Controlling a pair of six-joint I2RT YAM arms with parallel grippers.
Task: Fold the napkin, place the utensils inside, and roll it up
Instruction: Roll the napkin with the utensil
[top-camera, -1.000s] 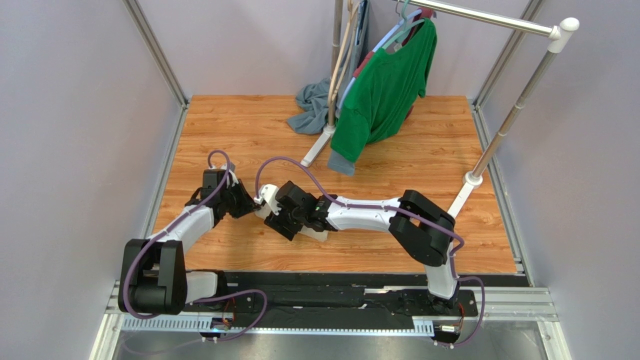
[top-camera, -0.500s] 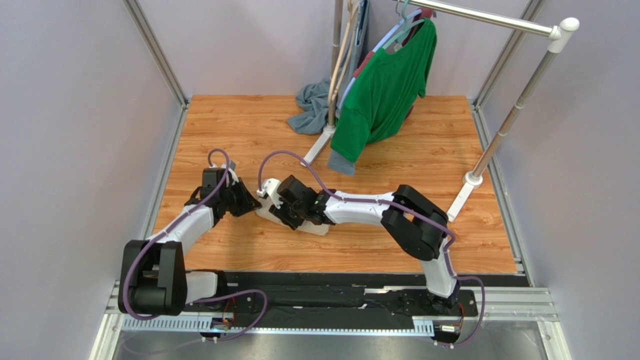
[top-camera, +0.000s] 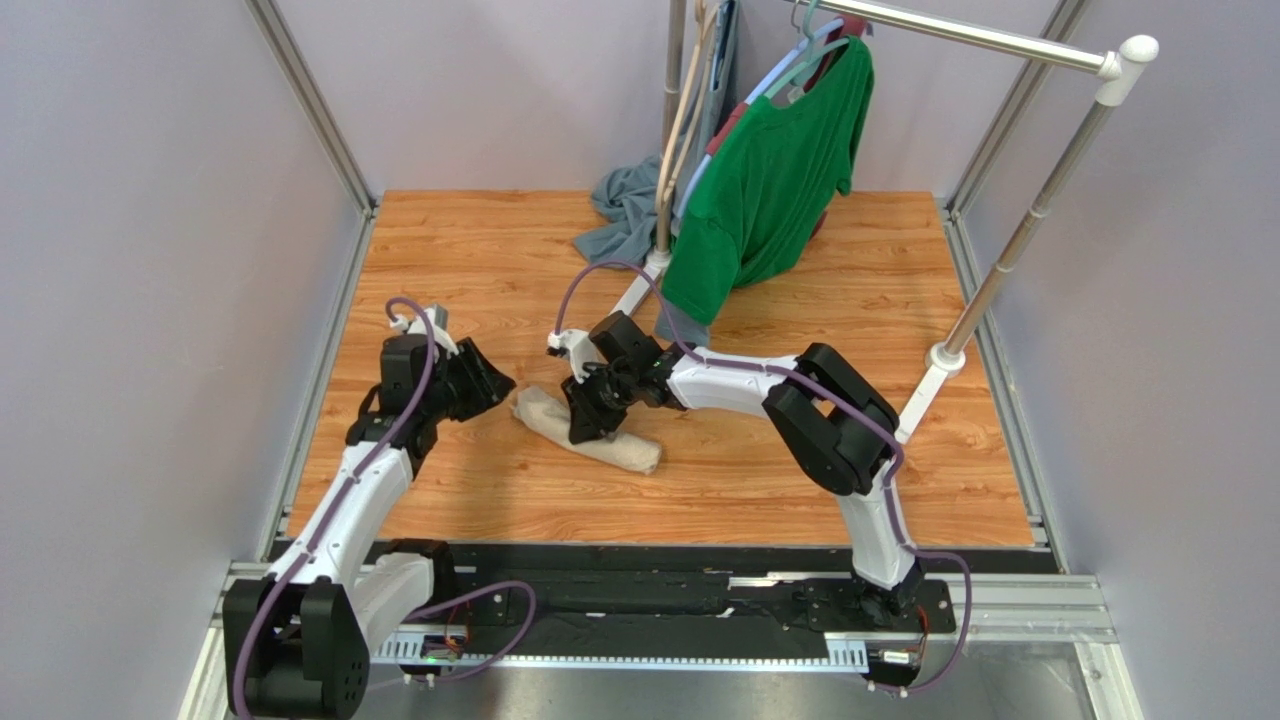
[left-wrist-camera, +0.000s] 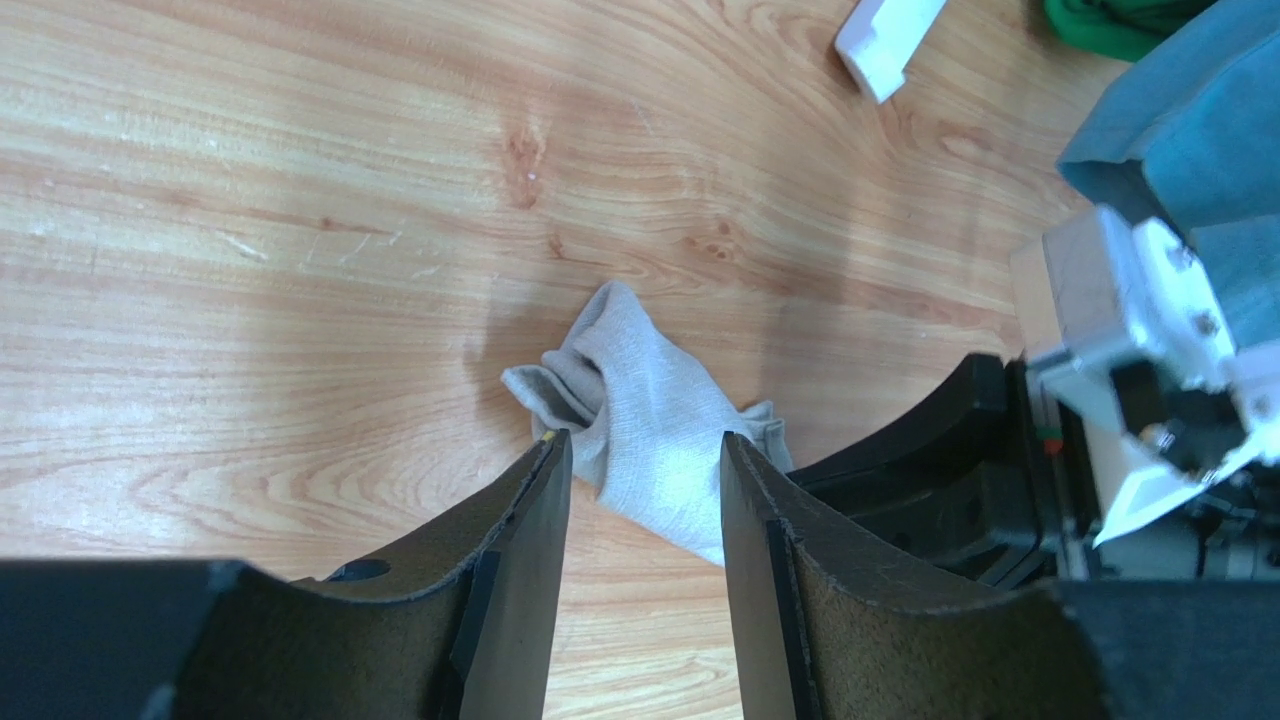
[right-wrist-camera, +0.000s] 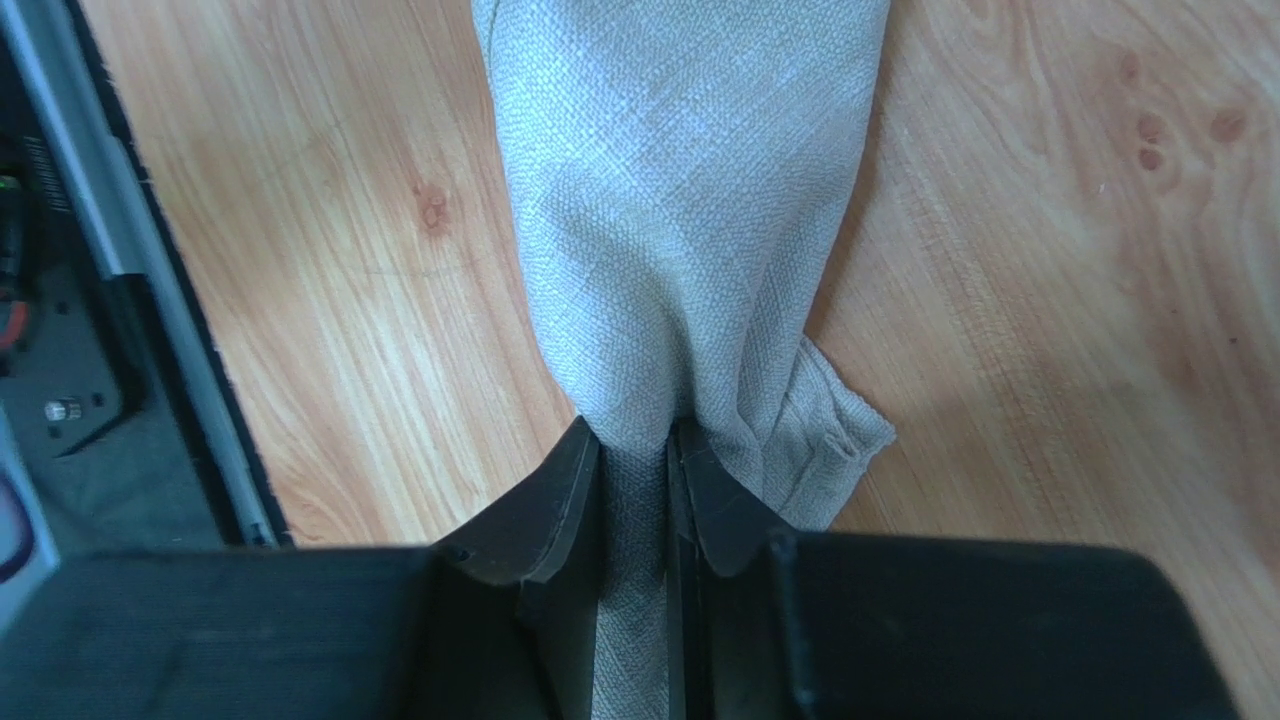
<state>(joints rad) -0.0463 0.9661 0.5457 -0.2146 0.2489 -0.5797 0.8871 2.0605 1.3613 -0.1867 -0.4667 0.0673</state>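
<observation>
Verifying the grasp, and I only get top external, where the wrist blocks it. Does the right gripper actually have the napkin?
Observer: Yes. In the right wrist view the right gripper is shut on a fold of the napkin.
Operator: Left one holding anything?
Observer: No. The left wrist view shows the left gripper open, with the napkin's end lying on the table beyond it.
Operator: Fork poking out?
Observer: No fork visible in either wrist view, only cloth.
</observation>
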